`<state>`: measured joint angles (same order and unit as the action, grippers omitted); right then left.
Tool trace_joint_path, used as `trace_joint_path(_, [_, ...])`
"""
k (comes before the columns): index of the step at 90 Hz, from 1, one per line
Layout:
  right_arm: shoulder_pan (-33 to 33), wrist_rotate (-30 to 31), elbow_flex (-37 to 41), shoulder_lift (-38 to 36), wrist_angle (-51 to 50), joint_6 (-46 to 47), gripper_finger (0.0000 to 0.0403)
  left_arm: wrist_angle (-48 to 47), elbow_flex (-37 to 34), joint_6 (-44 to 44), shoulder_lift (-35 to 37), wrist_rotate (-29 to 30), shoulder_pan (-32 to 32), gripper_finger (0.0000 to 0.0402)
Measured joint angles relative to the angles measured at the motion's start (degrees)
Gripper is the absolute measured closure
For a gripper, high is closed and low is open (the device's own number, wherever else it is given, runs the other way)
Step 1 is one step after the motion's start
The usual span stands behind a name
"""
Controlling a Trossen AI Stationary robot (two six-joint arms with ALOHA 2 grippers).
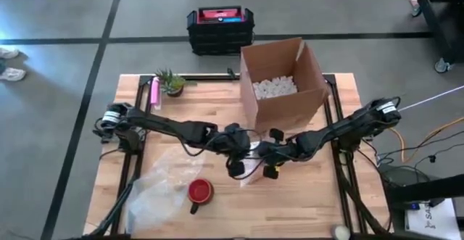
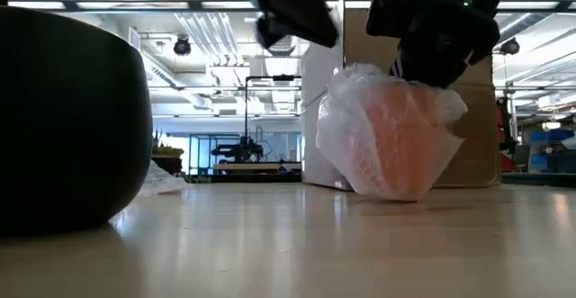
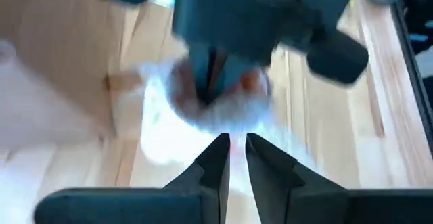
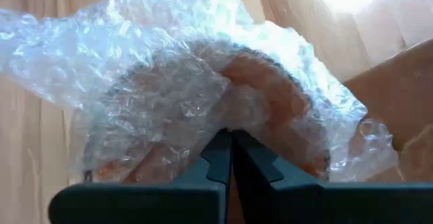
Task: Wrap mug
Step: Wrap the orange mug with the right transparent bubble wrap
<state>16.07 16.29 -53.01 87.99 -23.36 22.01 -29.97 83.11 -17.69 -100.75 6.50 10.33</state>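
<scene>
Both grippers at bubble-wrapped mug (image 2: 391, 136), just beside cardboard box (image 1: 286, 88).

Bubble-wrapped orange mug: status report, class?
Right gripper shut on bubble-wrapped orange mug, resting on wooden table. Left gripper near-closed, just short of wrap. Open cardboard box close behind; red mug unwrapped.

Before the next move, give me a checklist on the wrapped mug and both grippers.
1. Wrapped mug resting on table: ok.
2. Bubble wrap covers the mug all round: cannot tell; far side hidden.
3. Right gripper shut on the wrap: ok, fingers pinch it at the top.
4. Left gripper free of the wrap: cannot tell; fingers nearly shut, right beside it.
5. Box open, ready to receive: ok.
6. Red mug and spare wrap apart from the grippers: ok.
</scene>
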Motion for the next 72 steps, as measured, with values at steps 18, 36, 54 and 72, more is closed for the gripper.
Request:
trace_joint_path(18, [0.0, 0.2, 0.0, 0.0, 0.6, -0.1, 0.0403, 1.9, -6.2, -4.0, -2.5, -0.2, 0.9, 0.0365])
trace_joint_path(36, [0.0, 0.2, 0.0, 0.0, 1.8, -1.3, 0.0403, 19.5, -10.0, -3.9, -4.2, -1.9, 0.9, 0.0365])
trace_joint_path(54, [0.0, 0.2, 0.0, 0.7, 2.9, -1.8, 0.0403, 27.0, -9.4, -1.8, -3.9, -2.0, 0.9, 0.0365])
trace_joint_path(72, [0.1, -0.4, 0.0, 2.5, 4.2, -2.7, 0.0403, 27.4, -10.1, -1.7, -4.7, -2.1, 0.5, 0.0365])
